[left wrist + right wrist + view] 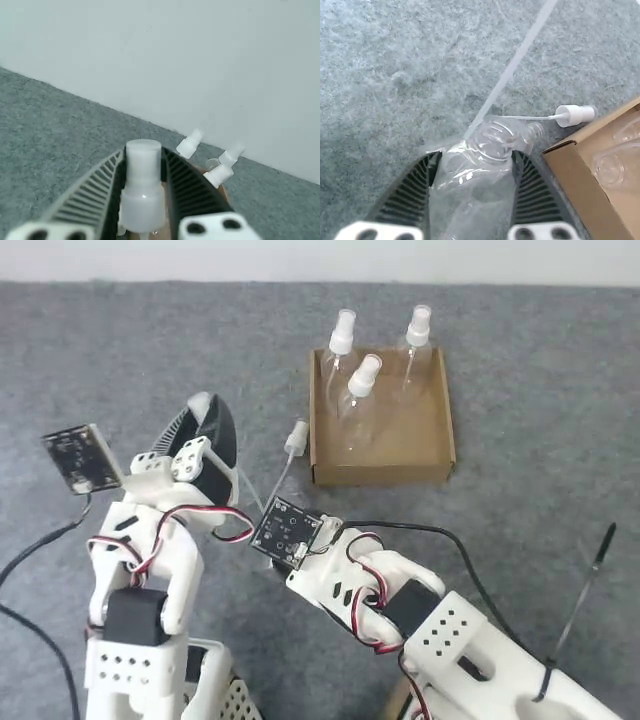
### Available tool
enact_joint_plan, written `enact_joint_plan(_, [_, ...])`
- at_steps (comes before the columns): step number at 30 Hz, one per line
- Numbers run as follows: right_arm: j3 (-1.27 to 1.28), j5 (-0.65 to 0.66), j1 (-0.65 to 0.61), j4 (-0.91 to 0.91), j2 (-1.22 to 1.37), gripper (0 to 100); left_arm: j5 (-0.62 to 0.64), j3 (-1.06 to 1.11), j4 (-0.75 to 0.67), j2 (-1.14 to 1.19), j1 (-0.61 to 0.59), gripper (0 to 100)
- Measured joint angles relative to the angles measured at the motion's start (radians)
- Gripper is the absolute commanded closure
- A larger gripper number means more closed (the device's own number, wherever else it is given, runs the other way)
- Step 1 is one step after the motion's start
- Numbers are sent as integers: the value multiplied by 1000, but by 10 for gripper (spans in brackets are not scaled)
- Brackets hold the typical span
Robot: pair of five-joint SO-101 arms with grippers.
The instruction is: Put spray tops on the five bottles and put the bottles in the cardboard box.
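Clear plastic is clamped between the jaws of the right gripper (475,155): a clear bottle (475,192) is held by its body, its long axis in line with the fingers and its open mouth pointing out past the fingertips, over the grey carpet (540,360). A white spray top (143,195) is pinched in the nearly closed left gripper (143,152), its head aimed out past the fingertips. Its thin dip tube (510,65) is seen slanting down to the rim of the bottle's mouth; whether the end is inside cannot be told. A second spray top (296,437) is laid on the carpet just beside the cardboard box (430,455), head towards the far side and tube trailing back towards the arms. Three capped bottles (362,405) are standing in the box, their tops pointing up.
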Motion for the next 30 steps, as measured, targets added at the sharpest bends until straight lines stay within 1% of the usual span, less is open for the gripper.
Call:
enact_joint_plan(4, [0, 0, 0, 0, 0, 993, -9, -34, -37, -2, -29, 989])
enact_joint_plan(12, [0, 0, 0, 0, 0, 993, -14, -38, -86, 2, -34, 989])
enact_joint_plan(19, [0, 0, 0, 0, 0, 993, -14, -38, -86, 6, -26, 989])
enact_joint_plan(27, [0, 0, 0, 0, 0, 993, -15, -32, -34, 6, 68, 989])
enact_joint_plan(30, [0, 0, 0, 0, 0, 993, -18, 0, -34, 6, 80, 989])
